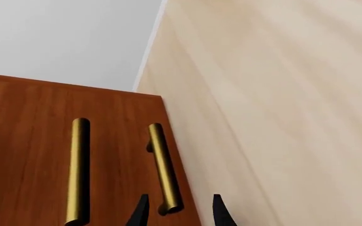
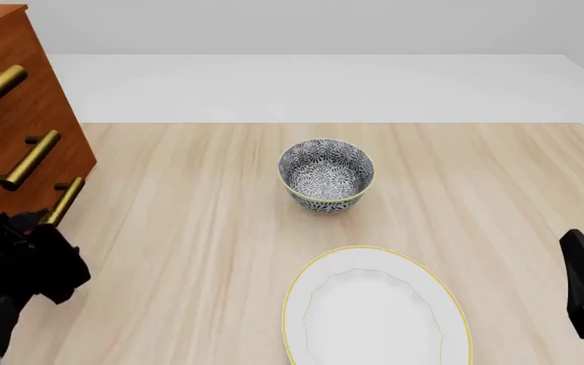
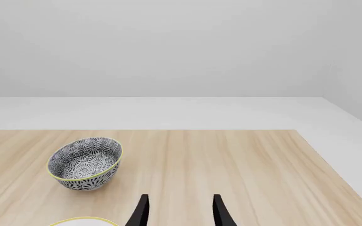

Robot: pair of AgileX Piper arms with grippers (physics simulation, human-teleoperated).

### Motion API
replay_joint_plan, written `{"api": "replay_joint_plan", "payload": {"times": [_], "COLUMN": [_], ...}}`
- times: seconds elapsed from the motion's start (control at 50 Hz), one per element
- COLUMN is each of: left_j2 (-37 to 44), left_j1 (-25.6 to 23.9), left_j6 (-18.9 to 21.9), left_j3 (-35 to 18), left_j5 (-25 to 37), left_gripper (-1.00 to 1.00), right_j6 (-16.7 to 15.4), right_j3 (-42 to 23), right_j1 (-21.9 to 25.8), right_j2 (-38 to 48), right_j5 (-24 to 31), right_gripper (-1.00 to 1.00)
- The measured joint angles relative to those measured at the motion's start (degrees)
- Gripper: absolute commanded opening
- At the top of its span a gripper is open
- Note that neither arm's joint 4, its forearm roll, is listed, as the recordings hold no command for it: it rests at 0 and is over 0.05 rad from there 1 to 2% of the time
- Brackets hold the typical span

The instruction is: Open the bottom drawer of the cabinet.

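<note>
One cabinet (image 2: pixel 8 129) at table (image 2: pixel 191 228) left edge, three brass handles counted. Bottom drawer (image 2: pixel 39 228) shut, lowest. Left pincer (image 1: pixel 179 212) spread, fingers straddling lowest handle (image 1: pixel 164 169) end. Right pincer (image 3: pixel 179 212) spread, empty. One bowl (image 2: pixel 325 173), one plate (image 2: pixel 376 308) mid-table.

Pale wood-grain table (image 2: pixel 201 228) on a flat white floor (image 2: pixel 322 87) — plain grey-white wall (image 3: pixel 168 47) behind.

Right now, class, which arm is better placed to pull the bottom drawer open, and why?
Left. The left gripper straddles the bottom drawer's brass handle; the right gripper hangs over the table, away from the cabinet.
</note>
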Motion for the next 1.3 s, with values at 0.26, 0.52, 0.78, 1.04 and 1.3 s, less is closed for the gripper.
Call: {"api": "replay_joint_plan", "payload": {"times": [0.26, 0.52, 0.78, 1.04, 1.3], "left_j2": [1.14, 3.45, 5.14, 6.84, 7.45], "left_j1": [0.65, 1.26, 2.35, 3.66, 4.32], "left_j6": [0.69, 1.36, 1.88, 0.18, 2.04], "left_j3": [-1.72, -3.03, -4.63, -5.35, -5.64], "left_j5": [1.01, 0.75, 1.29, 0.15, -3.36], "left_gripper": [1.00, 1.00, 1.00, 1.00, -1.00], "right_j6": [0.00, 0.00, 0.00, 0.00, 0.00], "right_j3": [0.00, 0.00, 0.00, 0.00, 0.00], "right_j1": [0.00, 0.00, 0.00, 0.00, 0.00], "right_j2": [0.00, 0.00, 0.00, 0.00, 0.00], "right_j5": [0.00, 0.00, 0.00, 0.00, 0.00], "right_gripper": [1.00, 1.00, 1.00, 1.00, 1.00]}}
